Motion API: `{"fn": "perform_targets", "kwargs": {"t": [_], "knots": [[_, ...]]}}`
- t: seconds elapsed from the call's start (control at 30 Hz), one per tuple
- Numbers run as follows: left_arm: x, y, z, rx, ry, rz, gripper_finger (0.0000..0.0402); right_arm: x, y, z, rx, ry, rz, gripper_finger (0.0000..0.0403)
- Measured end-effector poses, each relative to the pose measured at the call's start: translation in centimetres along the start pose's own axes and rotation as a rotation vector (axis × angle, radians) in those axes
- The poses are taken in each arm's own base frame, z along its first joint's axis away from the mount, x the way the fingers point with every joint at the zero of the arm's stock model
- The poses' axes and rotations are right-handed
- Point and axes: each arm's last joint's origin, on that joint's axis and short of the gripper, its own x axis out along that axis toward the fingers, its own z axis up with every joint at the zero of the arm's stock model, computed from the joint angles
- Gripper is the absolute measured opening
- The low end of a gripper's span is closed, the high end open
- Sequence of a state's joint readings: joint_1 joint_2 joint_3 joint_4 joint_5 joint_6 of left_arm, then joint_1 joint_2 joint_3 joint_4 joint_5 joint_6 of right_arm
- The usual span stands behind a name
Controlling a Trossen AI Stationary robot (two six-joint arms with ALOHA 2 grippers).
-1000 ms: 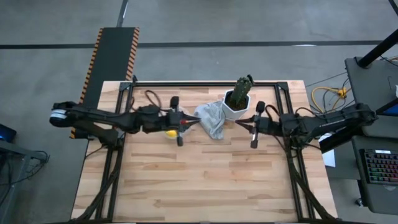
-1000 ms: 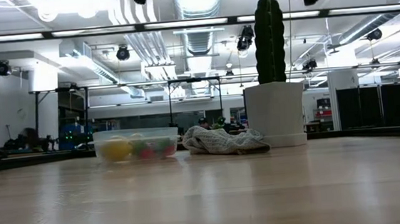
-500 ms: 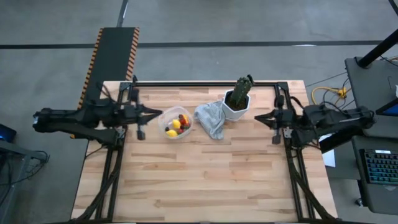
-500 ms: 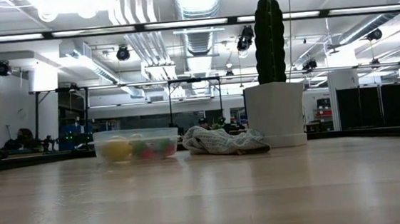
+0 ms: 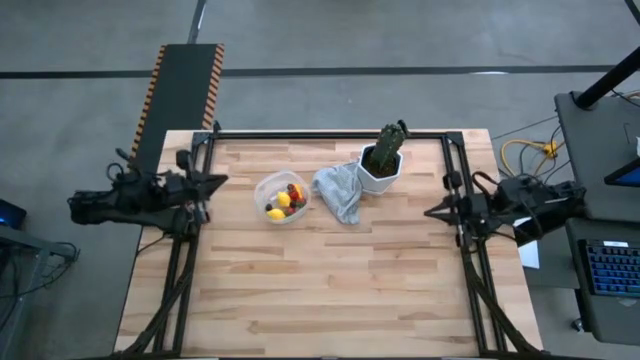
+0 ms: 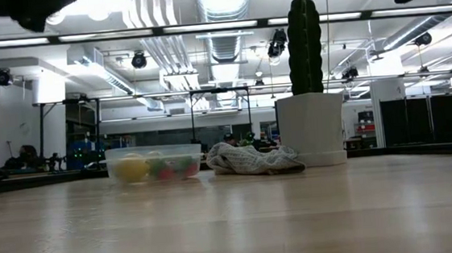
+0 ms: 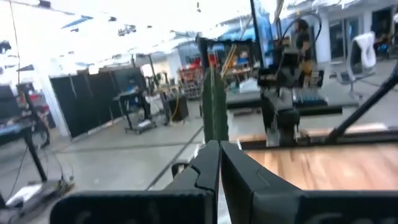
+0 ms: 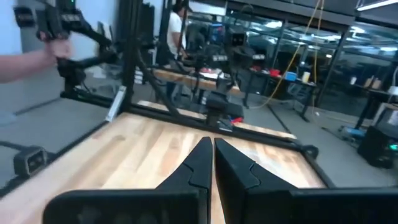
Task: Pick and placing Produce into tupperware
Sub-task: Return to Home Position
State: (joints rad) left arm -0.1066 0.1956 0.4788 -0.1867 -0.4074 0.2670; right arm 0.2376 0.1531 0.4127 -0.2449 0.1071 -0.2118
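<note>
The produce (image 5: pixel 284 200) lay in the tupperware (image 5: pixel 258 198), apparently all of it. Left gripper (image 5: pixel 214 182) and right gripper (image 5: pixel 432 212), fingers pressed together, hung well apart from it on either side. A low swing across could tip it.

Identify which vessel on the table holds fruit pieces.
The clear tupperware, beside the grey cloth; the white pot holds a cactus instead.
</note>
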Motion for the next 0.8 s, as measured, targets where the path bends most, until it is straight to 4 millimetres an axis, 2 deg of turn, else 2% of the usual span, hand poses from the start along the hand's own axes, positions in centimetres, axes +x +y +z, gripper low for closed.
{"fn": "perform_targets", "kwargs": {"t": [0.1,0.43,0.8], "knots": [[-0.4,-0.2,-1.7,-0.014,0.014,0.015,0.0000,0.0,0.4,-1.5,0.029,-0.026,0.004,0.0009],[-0.7,-0.6,-3.6,-0.025,0.017,0.042,0.0000,0.0,-0.3,-4.0,0.011,-0.049,-0.212,0.0009],[-0.4,-0.8,-3.9,-0.041,0.036,0.040,0.0000,0.7,-1.3,-5.9,0.086,-0.018,-0.297,0.0009]]}}
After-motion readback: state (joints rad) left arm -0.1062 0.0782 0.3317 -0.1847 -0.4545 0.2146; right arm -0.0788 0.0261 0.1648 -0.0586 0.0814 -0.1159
